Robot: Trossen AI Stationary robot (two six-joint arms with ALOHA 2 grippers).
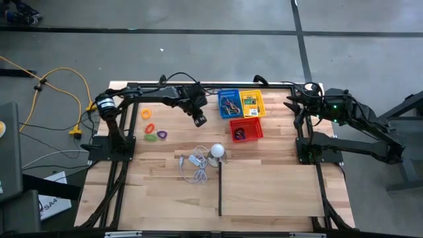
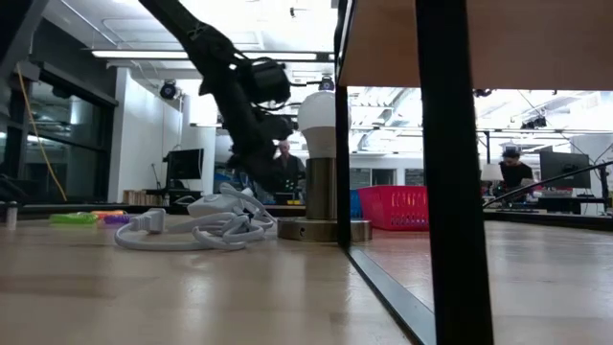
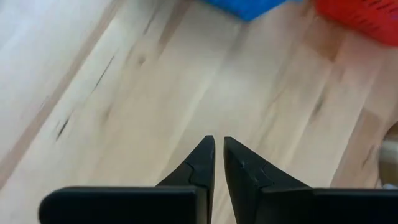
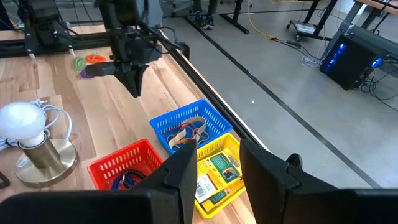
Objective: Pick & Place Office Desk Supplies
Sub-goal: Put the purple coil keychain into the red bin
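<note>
High view: left gripper [image 1: 200, 120] hovering mid-table, coloured rings [image 1: 153, 127] lying toward left edge; left arm nearer.
Left wrist view: fingers [image 3: 202, 163] nearly together, holding nothing.
Right wrist view: right gripper [image 4: 217, 165] apart, empty, waiting beyond baskets [image 4: 186, 134].

- Wooden table [image 1: 264, 192].
- Three baskets [image 1: 241, 111] at twelve o'clock.
- Coloured rings [image 1: 153, 127] at ten.
- Bulb lamp [image 1: 217, 153] and white cord [image 1: 195, 168] at centre.
</note>
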